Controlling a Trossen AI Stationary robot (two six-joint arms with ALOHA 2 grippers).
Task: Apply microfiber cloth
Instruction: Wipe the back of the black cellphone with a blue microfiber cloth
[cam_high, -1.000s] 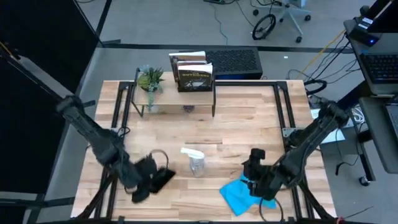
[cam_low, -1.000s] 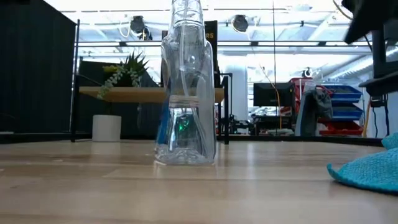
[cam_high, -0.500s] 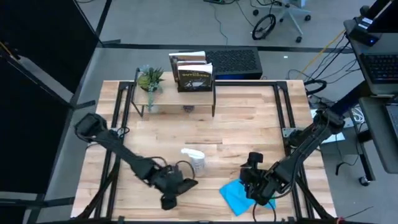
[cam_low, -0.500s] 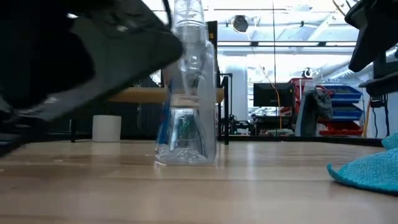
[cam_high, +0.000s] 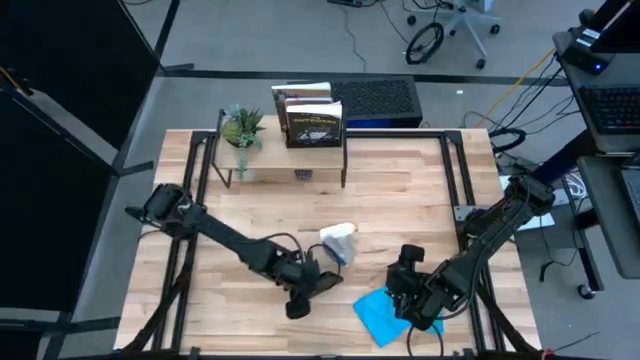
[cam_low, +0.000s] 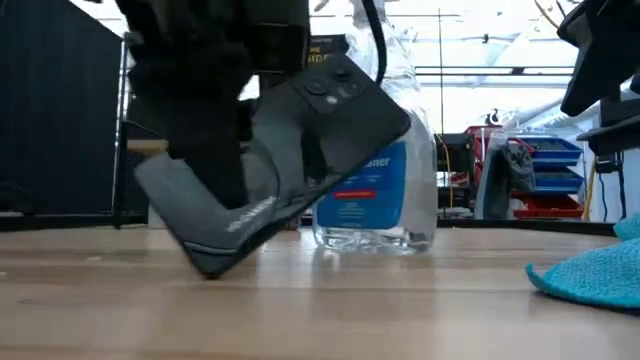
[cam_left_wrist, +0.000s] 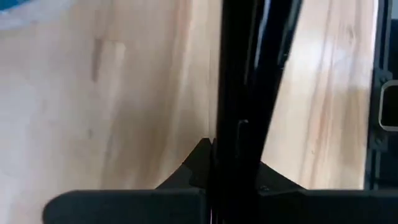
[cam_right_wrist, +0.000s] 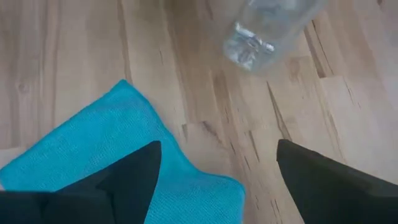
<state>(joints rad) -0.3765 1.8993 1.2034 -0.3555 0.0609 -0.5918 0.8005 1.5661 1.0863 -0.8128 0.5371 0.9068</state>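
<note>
Jaws of the right gripper (cam_right_wrist: 214, 180) spread wide, nothing between them, hovering over the microfiber cloth (cam_high: 380, 316) near the table's front edge, at about 5 o'clock from the table's centre in the high view. Left gripper (cam_high: 303, 292) pinching the black phone (cam_low: 300, 150), held tilted with one lower corner touching or nearly touching the wooden table (cam_high: 400, 190), as the low view shows. Phone gripped edge-on between the fingers in the left wrist view.

Cloth lying flat and slightly rumpled, at about 3 o'clock from the phone and just apart from it. Spray bottle (cam_high: 338, 243) standing upright beside the left gripper, at about 1 o'clock from it; contact with the phone not clear.

Judged step: approach before the grasp. Cloth not yet picked up, phone brought near for wiping. Task early, no wiping begun.

Next move likely: lower the right gripper straight onto a raised fold of the cloth, close to pinch a good bunch of fabric, lift, then carry toward 9 o'clock to meet the phone's face. Calls for a deep enough descent to catch soft fabric without scraping wood, and a steady hold by the left arm. Risk: standing bottle being knocked over.
</note>
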